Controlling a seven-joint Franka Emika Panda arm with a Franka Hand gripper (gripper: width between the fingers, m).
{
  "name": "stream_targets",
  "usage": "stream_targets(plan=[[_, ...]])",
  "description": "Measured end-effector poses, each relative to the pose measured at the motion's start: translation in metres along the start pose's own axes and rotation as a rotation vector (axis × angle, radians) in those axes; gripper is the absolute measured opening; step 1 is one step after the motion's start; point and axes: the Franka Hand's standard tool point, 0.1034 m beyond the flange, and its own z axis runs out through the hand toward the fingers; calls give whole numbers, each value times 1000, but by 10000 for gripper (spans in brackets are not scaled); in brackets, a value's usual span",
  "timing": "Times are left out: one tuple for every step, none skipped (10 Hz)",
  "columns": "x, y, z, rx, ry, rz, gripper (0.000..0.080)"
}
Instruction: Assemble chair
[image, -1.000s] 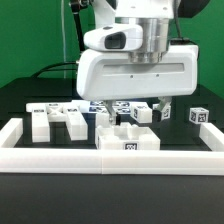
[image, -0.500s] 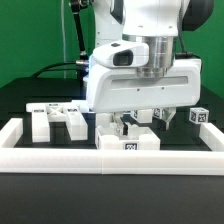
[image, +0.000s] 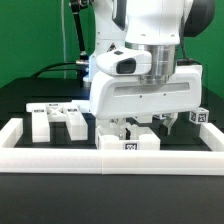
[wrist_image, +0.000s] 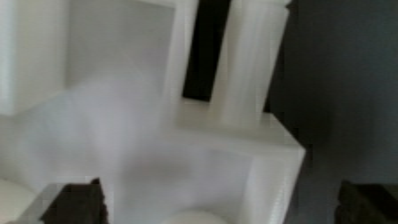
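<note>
Several white chair parts with black-and-white tags lie on the black table. A blocky slab (image: 129, 141) stands near the front frame. A stepped white piece (image: 55, 119) lies at the exterior view's left. A small tagged piece (image: 199, 116) sits at the right. My gripper (image: 140, 127) hangs low over the middle parts and hides those behind it. In the wrist view my gripper (wrist_image: 217, 205) is open. Its dark fingertips (wrist_image: 71, 203) stand on either side of a white part (wrist_image: 178, 140) with two upright posts. A gap shows on one side.
A long low white border frame (image: 110, 161) runs along the front and up both sides (image: 12, 131). Black cables hang behind the arm at the exterior view's left. A green wall stands at the back.
The arm has come down and shifted a little to the exterior view's right, so the hand now covers more of the middle parts. The parts have not moved.
</note>
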Motion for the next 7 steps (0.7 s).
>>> stream_targets(plan=[[0, 0, 0, 0, 0, 0, 475], [0, 0, 0, 0, 0, -1, 475], [0, 0, 0, 0, 0, -1, 292], [0, 0, 0, 0, 0, -1, 151], [0, 0, 0, 0, 0, -1, 151], [0, 0, 0, 0, 0, -1, 35], [0, 0, 0, 0, 0, -1, 35]])
